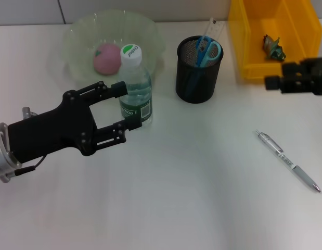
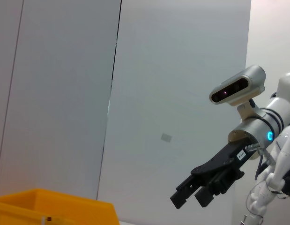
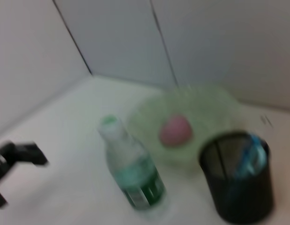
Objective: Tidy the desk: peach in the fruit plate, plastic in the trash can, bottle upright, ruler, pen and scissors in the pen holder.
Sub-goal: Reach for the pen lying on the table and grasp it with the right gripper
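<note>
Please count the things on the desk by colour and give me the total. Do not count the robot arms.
Pink: 1, the peach
Pale green: 1, the fruit plate
Yellow: 1, the trash can
Black: 1, the pen holder
Light blue: 1, the scissors
Clear: 2, the bottle and the ruler
Silver-grey: 1, the pen
Dark: 1, crumpled scrap in the bin
Total: 9

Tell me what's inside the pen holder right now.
The pen holder holds the blue-handled scissors and the clear ruler, both sticking out above the rim. The mesh wall hides their lower ends. The pen lies out on the desk.
</note>
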You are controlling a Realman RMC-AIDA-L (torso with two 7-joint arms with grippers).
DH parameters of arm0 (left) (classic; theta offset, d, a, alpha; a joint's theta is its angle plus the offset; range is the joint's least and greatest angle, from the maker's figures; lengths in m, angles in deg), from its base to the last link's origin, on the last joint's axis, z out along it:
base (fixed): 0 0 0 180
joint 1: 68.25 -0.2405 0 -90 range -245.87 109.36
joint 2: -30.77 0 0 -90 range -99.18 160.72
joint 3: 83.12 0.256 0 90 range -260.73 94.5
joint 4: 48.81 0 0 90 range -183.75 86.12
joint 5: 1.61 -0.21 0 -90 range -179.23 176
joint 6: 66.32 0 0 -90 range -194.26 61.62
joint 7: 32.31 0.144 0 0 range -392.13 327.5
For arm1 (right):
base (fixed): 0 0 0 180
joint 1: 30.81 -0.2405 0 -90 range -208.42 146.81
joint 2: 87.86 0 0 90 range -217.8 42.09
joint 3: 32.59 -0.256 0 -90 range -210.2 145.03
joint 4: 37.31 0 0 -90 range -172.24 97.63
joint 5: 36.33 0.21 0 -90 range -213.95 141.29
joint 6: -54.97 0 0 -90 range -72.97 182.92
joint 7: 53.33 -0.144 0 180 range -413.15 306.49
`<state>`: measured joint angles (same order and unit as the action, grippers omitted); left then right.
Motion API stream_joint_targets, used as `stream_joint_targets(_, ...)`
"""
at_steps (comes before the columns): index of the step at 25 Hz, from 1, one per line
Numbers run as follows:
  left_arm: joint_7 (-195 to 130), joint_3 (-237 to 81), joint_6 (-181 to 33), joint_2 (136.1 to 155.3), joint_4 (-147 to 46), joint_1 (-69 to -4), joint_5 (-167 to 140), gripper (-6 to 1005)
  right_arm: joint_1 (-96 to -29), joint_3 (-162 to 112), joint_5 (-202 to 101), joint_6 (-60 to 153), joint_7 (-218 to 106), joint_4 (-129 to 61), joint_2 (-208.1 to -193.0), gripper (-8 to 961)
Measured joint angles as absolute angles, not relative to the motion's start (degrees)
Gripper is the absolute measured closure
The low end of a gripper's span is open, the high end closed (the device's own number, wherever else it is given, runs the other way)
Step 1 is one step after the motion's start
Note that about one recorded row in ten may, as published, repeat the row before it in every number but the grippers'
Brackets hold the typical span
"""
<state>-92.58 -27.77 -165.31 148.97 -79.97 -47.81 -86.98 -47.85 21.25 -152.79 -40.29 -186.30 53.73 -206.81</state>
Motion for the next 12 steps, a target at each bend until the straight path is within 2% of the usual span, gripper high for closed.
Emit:
stream_joint_targets(1,-92.58,-27.77,-165.31,148.97,-79.97,-47.81,-86.98,274,-48.32,21.05,-154.96,-41.62,-188.20,55.33,-206.84,258)
stream_joint_targets(8,-93.20,-26.66,-166.16,148.92,-79.96,-47.41,-87.87,274,-54.84,21.60,-172.00,-51.94,-198.05,58.02,-206.87,247)
stream_joint_targets(12,-93.22,-26.58,-166.27,148.91,-79.94,-47.36,-87.90,274,-56.31,22.27,-176.17,-52.19,-200.26,57.46,-206.98,248)
